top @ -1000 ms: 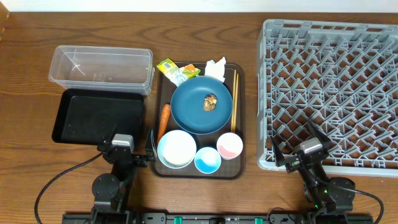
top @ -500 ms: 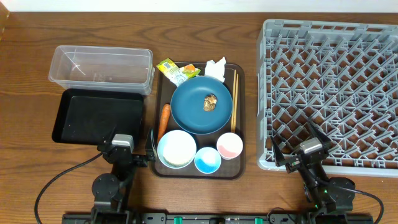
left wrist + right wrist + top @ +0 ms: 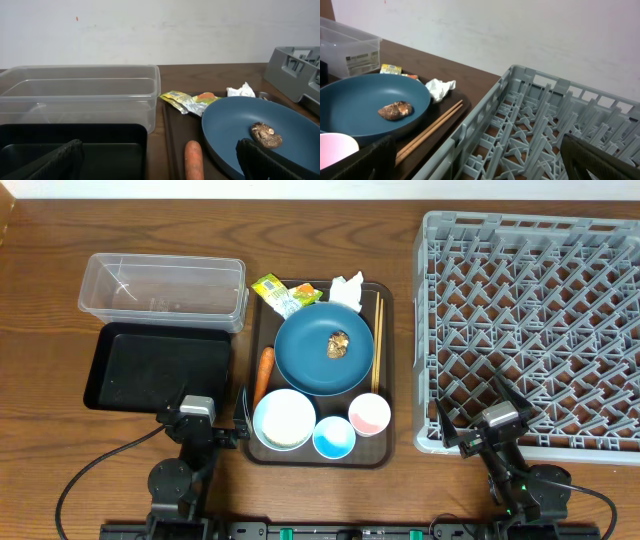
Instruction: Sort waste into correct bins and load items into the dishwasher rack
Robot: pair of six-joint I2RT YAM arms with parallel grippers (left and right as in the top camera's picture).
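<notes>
Left gripper (image 3: 200, 418) and right gripper (image 3: 482, 412) both have their jaws spread wide and hold nothing. Nothing has moved over the last second.

With the scene unchanged, the sorting looks not yet begun. The waste is all on or at the brown tray (image 3: 388, 380): the food scrap (image 3: 338, 344) lies on the blue plate (image 3: 322, 350), the carrot (image 3: 264, 370) is just left of the plate, and the wrapper (image 3: 283, 292) and tissue (image 3: 347, 290) are at its far edge. The chopsticks (image 3: 378, 345), white bowl (image 3: 284, 418), blue cup (image 3: 333, 437) and pink cup (image 3: 369, 414) share the same tray. To its left, the clear tub (image 3: 165, 285) and black tray (image 3: 160, 365) are empty. To its right, the grey rack (image 3: 530, 310) holds no dishes — every item is left to do.
</notes>
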